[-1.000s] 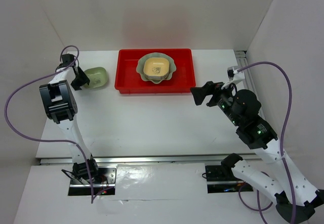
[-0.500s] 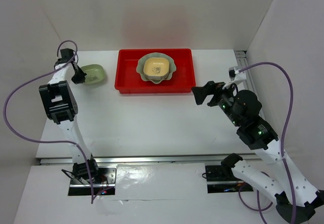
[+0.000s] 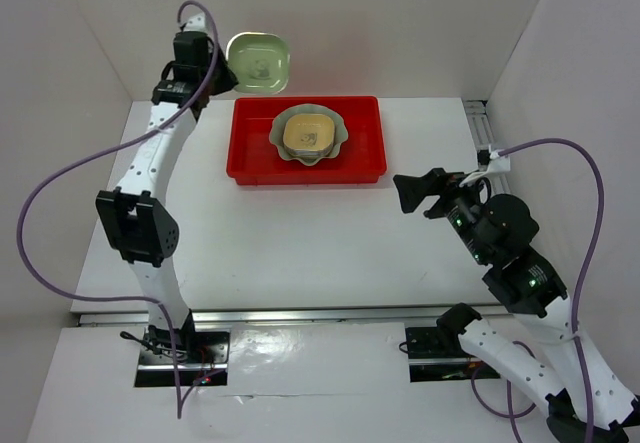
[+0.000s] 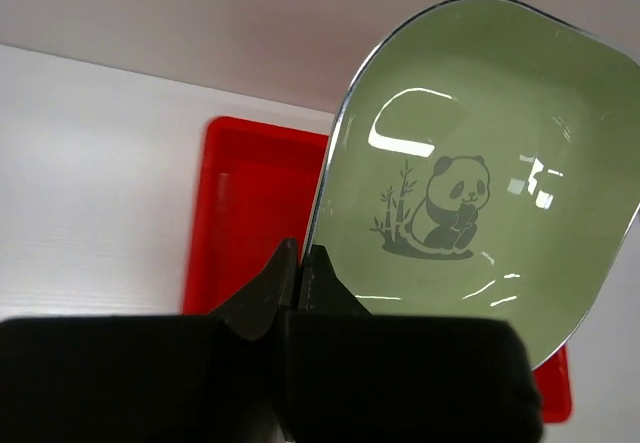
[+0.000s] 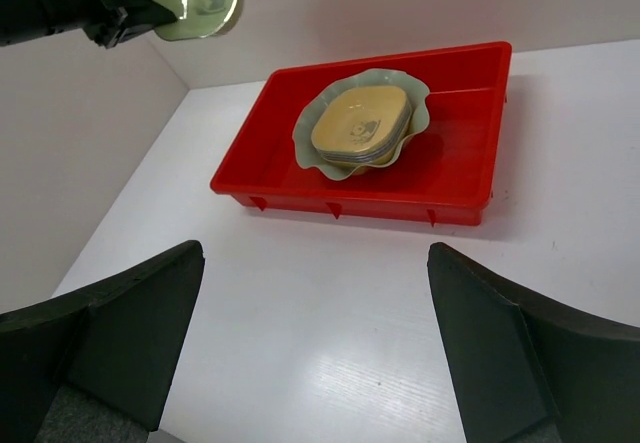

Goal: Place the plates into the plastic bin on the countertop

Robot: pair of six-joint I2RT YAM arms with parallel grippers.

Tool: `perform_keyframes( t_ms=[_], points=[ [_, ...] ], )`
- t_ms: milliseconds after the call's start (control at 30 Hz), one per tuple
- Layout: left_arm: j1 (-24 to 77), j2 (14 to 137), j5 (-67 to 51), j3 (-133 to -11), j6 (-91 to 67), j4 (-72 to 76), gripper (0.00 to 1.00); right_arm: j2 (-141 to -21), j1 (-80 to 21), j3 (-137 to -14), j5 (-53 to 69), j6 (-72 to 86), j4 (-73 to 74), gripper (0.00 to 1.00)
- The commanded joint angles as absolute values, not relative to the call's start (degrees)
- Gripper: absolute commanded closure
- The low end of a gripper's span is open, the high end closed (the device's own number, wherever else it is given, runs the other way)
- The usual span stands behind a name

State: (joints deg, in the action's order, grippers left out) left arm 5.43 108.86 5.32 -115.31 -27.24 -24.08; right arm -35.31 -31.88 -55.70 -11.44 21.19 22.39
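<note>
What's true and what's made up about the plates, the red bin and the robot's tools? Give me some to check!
1. The left tool pinches a green dish by its rim. True.
2. That green dish lies flat on the countertop. False: it is held up in the air, tilted.
3. The red bin holds a big scalloped dish with a yellow dish on top. True.
4. The right tool grips a plate. False: it is open and empty.
5. The green dish shows a cat. False: it shows a panda.
</note>
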Motion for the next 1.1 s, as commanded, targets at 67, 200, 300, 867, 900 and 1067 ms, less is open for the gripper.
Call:
perform_keyframes(
  t_ms=[67,200,300,867,900,1067],
  points=[
    [11.2,117.2,-2.5,-117.7,-30.8,-22.2,1.00,-34.6,-31.8,-58.2,-15.1,21.8,24.6,0.00],
    [16.5,124.2,-3.0,-122.8,-30.8,-21.6,1.00,-34.6,-31.8,-59.6,-16.6,21.3,25.9,0.00],
    [19.2,127.4,-2.3,-125.8,-31.5,-22.8,1.00,-34.1,-31.8,-60.1,-16.6,21.3,27.1,0.00],
    [17.1,129.5,3.4,-123.3,-35.0,-22.1,1.00,-33.6,-31.8,-58.5,-15.6,21.3,27.1,0.00],
    [17.1,129.5,3.4,-123.3,-35.0,-22.1,1.00,-33.6,-31.8,-58.5,-15.6,21.3,27.1,0.00],
    [17.1,131.2,3.7,-123.3,-36.3,-22.8,0.98,-33.6,-31.8,-58.5,-15.6,21.3,27.1,0.00]
  ],
)
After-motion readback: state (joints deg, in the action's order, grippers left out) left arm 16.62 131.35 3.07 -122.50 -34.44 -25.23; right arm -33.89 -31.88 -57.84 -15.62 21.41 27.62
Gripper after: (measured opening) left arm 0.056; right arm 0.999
